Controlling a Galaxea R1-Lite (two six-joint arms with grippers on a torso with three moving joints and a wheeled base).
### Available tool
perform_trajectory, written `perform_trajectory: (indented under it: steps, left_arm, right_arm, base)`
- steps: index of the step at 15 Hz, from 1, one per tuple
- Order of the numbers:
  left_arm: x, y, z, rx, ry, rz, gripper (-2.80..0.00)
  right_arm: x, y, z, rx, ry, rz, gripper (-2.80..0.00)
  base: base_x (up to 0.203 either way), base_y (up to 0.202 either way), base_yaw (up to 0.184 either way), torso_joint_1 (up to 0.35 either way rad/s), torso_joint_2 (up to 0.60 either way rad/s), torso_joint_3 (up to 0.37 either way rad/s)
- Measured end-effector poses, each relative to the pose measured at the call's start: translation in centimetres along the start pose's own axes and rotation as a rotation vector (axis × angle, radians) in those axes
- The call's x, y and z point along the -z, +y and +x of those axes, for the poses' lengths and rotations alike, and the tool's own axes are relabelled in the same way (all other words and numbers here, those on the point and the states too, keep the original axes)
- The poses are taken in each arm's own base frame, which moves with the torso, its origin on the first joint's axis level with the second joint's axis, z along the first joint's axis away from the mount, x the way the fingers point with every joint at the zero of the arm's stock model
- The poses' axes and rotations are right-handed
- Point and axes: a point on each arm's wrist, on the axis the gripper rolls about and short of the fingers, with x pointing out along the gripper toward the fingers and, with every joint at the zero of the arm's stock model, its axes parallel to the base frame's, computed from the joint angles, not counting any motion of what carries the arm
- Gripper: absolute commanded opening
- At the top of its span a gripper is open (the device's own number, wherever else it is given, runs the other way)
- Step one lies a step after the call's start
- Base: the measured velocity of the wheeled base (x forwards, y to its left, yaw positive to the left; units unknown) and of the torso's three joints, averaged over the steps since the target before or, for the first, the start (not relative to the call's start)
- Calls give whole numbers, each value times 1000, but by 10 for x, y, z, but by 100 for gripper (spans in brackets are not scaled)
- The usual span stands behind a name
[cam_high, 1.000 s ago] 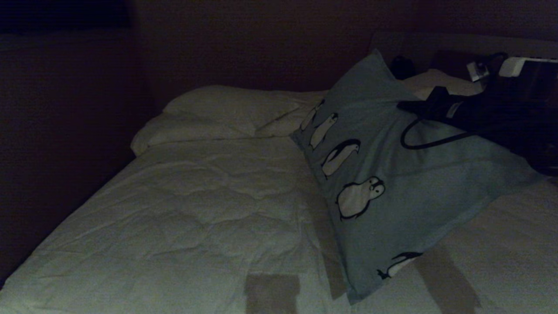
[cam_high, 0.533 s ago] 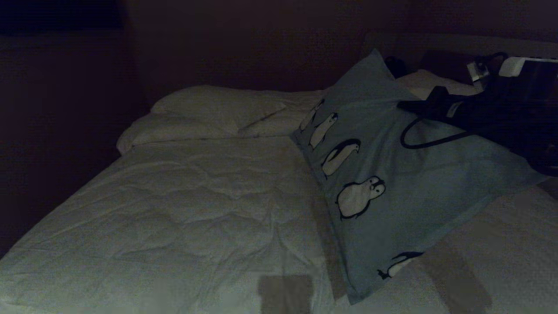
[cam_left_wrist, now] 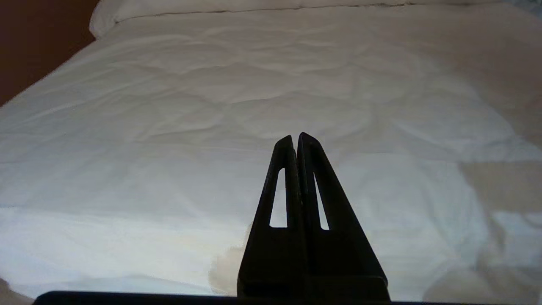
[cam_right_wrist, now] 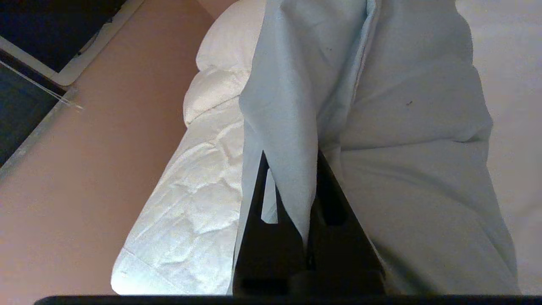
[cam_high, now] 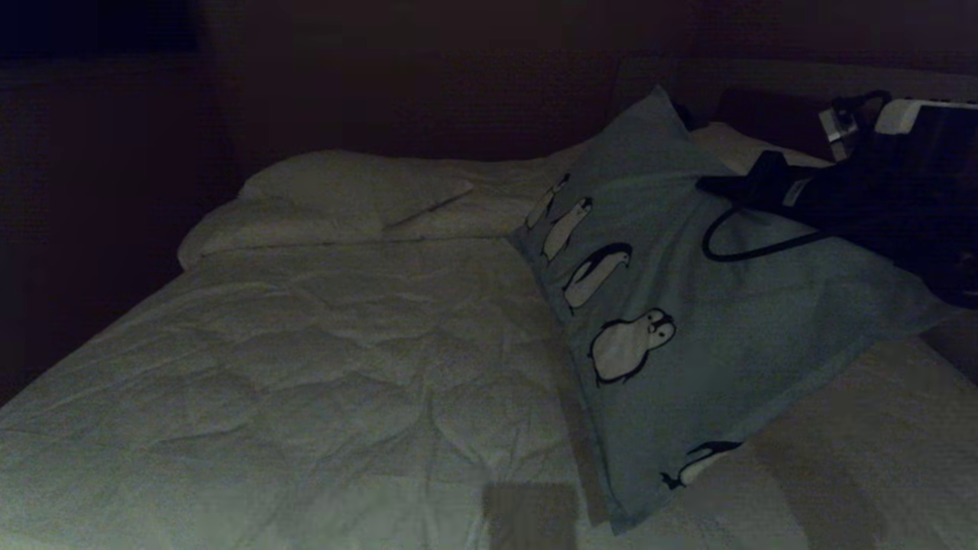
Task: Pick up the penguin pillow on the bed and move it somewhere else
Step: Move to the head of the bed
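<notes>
Penguin pillow (cam_high: pixel 710 321) in right claw (cam_right_wrist: pixel 292 169)

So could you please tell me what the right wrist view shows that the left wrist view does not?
Only the right wrist view shows the right end effector shut on a fold of the penguin pillow, plus a dark framed panel beside the bed.

Only the left wrist view shows the left end effector, shut and empty, above open comforter.

Both show the bed with its wrinkled white comforter and a white pillow at its head.
</notes>
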Motion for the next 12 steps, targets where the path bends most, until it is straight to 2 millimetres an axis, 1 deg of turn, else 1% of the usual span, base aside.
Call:
perform_trajectory:
  steps: [12]
  left_arm:
    - [0, 0, 0, 0, -1, 0, -280]
  right_arm:
    - [0, 0, 0, 1, 1, 1, -280]
  base:
    - [0, -194, 0, 3, 1, 3]
